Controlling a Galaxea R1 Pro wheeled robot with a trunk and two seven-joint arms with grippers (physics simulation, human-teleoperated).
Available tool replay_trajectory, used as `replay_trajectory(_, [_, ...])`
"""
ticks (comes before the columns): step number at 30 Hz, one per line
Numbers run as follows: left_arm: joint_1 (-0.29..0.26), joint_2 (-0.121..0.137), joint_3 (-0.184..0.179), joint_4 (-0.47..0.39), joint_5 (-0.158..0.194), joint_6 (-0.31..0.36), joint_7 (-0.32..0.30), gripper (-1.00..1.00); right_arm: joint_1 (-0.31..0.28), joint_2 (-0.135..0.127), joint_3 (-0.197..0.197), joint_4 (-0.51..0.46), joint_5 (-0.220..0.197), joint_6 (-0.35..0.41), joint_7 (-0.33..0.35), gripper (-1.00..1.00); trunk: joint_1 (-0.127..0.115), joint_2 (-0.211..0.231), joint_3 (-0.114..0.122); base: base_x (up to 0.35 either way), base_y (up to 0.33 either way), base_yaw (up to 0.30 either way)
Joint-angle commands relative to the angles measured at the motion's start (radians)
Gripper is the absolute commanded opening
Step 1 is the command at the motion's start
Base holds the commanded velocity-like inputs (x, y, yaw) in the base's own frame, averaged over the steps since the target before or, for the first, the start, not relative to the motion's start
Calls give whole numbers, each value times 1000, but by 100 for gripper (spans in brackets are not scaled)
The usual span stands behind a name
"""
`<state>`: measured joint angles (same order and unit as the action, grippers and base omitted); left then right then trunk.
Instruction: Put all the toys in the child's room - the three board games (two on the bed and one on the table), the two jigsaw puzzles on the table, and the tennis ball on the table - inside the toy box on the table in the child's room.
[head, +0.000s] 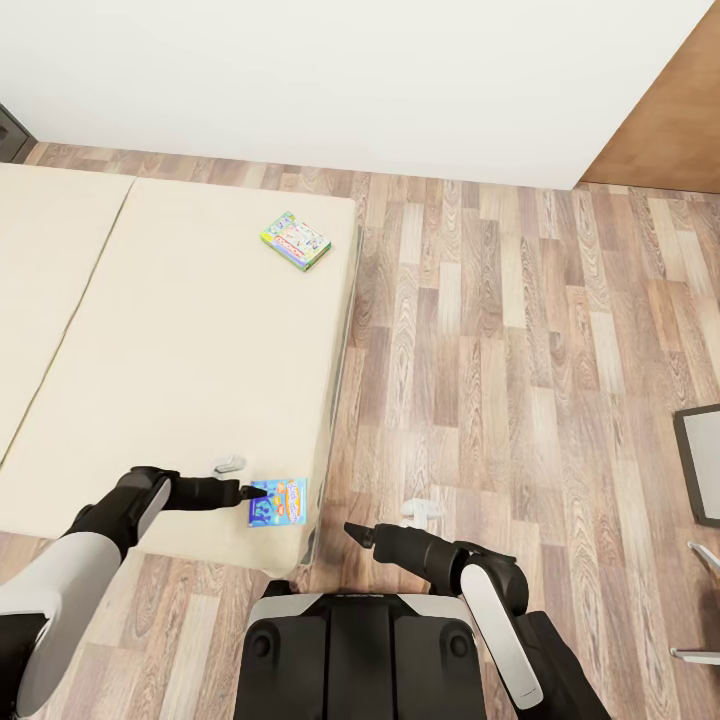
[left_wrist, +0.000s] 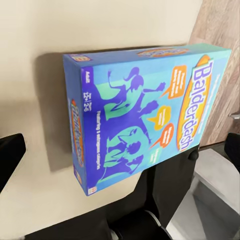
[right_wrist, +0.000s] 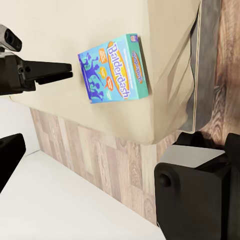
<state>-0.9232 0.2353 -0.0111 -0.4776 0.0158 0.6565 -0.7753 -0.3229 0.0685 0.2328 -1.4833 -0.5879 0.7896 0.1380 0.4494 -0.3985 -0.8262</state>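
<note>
Two board games lie on the bed (head: 170, 340). The pastel one with a green edge (head: 295, 240) rests near the mattress's far right corner. The blue one (head: 279, 502) (left_wrist: 145, 115) (right_wrist: 114, 67) lies flat at the near right corner, close to the mattress edge. My left gripper (head: 240, 478) (left_wrist: 121, 154) (right_wrist: 45, 54) is open just left of the blue box, its fingers spread wide and level with it, a small gap between them and the box. My right gripper (head: 388, 520) is open with nothing in it, hovering over the wood floor beside the bed's corner.
My dark base (head: 360, 650) stands against the bed's near corner. Wood-plank floor (head: 520, 350) stretches to the right up to the white wall (head: 350, 70). A dark-framed grey panel (head: 702, 462) sits at the right edge, and a brown wooden surface (head: 675, 110) at the upper right.
</note>
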Motion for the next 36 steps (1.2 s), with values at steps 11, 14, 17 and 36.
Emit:
replay_trajectory(11, [0,-11,-1,0,5,1,28,100,0,0,-1,-1,5,5,5,100,1,-2,-6,0,0,0])
replay_trajectory(14, [0,-12,-1,1,6,0,30,100,0,0,-1,-1,5,5,6,100,1,-2,-9,0,0,0])
replay_trajectory(17, [0,-13,-1,1,6,0,30,100,0,0,-1,-1,5,5,6,100,1,-2,-13,0,0,0])
replay_trajectory(36, [0,-22,-3,1,9,-4,30,100,0,0,-1,-1,5,5,6,100,1,-2,-25,0,0,0])
